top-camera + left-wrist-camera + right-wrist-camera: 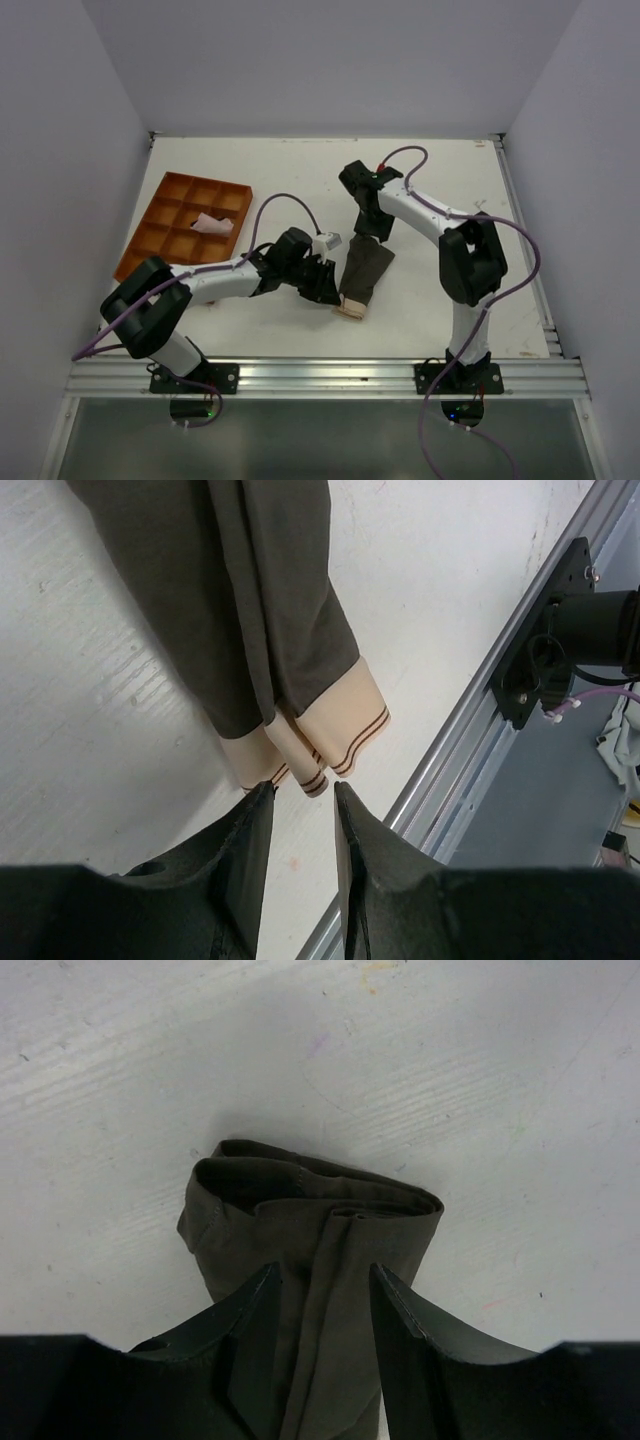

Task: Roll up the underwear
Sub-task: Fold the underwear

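Left gripper (303, 788) was part open and empty, tips just short of the underwear's (365, 268) tan waistband (350, 708). Right gripper (322, 1270) stood open astride its far end. Underwear lay folded in a strip, tray (195, 178) to its left. Rolling looked unstarted.

Left arm (215, 282) stretched low toward the table's centre, left gripper (303, 788) angled downward, jaws parted with nothing between them, right arm (430, 215) folded at the elbow, right gripper (322, 1272) lowered, jaws spread apart.
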Available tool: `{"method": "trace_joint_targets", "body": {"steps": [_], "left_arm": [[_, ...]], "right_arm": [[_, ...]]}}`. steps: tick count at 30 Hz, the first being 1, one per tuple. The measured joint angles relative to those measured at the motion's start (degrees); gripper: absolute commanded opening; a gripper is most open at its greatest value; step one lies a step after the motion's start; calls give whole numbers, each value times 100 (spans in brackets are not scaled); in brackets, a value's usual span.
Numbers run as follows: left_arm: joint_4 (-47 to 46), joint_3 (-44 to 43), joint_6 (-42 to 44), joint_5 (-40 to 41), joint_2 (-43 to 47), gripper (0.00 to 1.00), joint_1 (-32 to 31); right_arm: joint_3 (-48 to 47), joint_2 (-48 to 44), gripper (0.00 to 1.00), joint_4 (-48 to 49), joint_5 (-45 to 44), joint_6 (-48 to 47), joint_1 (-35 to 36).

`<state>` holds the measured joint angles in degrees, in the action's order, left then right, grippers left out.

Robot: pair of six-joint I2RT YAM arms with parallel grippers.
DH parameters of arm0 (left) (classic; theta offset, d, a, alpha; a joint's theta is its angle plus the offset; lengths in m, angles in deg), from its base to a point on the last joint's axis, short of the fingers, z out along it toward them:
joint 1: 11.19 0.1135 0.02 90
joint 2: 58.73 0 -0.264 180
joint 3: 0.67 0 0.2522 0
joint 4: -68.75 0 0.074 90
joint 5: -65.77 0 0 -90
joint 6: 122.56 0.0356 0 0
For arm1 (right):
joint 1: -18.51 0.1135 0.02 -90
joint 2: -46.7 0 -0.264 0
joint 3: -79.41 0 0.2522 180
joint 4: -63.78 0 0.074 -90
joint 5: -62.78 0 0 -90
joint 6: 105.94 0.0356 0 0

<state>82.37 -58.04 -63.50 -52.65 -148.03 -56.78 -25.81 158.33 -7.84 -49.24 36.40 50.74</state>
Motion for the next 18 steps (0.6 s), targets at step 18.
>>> {"method": "trace_joint_targets", "body": {"steps": [18], "left_arm": [[260, -531, 74, 321, 328, 31, -48]], "right_arm": [[7, 496, 41, -140, -90, -275, 0]]}}
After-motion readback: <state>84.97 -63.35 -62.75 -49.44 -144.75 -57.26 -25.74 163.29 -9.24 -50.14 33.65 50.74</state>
